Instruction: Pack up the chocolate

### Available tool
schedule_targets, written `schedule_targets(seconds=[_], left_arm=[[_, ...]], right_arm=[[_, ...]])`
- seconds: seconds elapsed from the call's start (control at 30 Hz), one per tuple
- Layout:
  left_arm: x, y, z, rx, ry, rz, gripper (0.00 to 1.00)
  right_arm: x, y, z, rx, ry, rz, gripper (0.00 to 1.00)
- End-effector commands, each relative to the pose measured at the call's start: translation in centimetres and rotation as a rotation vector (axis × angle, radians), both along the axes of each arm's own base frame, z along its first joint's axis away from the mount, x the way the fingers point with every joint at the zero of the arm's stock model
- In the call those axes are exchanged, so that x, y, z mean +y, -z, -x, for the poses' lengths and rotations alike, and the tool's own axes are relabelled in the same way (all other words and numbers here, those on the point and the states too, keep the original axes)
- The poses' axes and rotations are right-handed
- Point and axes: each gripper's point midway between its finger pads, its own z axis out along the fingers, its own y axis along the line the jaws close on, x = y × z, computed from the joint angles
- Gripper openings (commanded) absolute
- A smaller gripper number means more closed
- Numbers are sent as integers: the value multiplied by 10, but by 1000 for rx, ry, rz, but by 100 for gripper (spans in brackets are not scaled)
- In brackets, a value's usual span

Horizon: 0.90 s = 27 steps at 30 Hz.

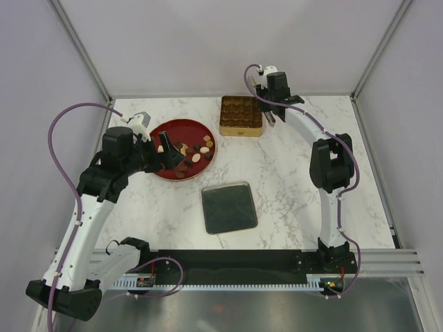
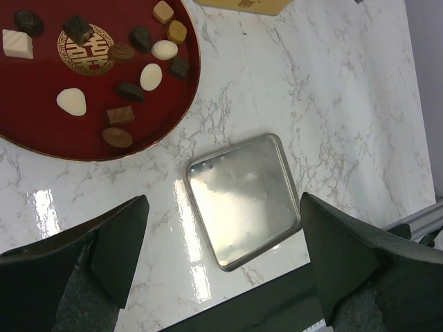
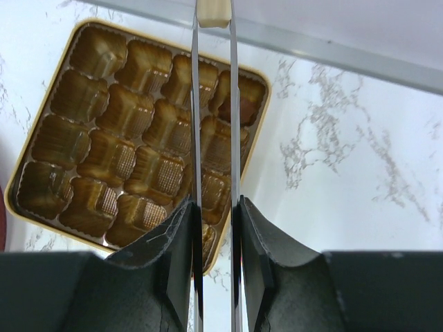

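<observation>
Several chocolate pieces, dark, light brown and cream, lie loose on the round red dish, also seen in the top view. My left gripper hangs open and empty over the table beside the dish. My right gripper is shut on a pair of metal tongs. The tongs' cream joined handle end shows beyond the far edge of the gold box of moulded cups. In the top view this gripper stands at the box's right side.
A square silver tin lid lies flat at the table's middle front, also under my left wrist. White walls and frame posts close in the marble table at the back and sides.
</observation>
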Motion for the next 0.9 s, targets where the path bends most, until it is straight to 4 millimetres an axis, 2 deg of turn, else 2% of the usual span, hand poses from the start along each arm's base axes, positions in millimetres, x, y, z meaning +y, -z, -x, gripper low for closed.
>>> schedule_targets(seconds=[0.0, 0.07, 0.17, 0.57, 0.73, 0.87], left_arm=[[-3, -15, -2, -35, 8, 27, 99], [-3, -14, -3, -31, 7, 27, 99], [-3, -12, -4, -29, 6, 29, 98], [-5, -9, -5, -24, 10, 32, 99], [-5, -10, -5, -25, 10, 34, 98], [-5, -11, -4, -28, 12, 37, 99]], right_arm=[[11, 10, 2, 15, -22, -46, 28], [13, 8, 3, 11, -22, -63, 28], [15, 21, 12, 35, -41, -77, 28], [15, 40, 21, 76, -50, -81, 33], [16, 36, 21, 68, -48, -86, 41], [16, 20, 20, 39, -51, -92, 44]])
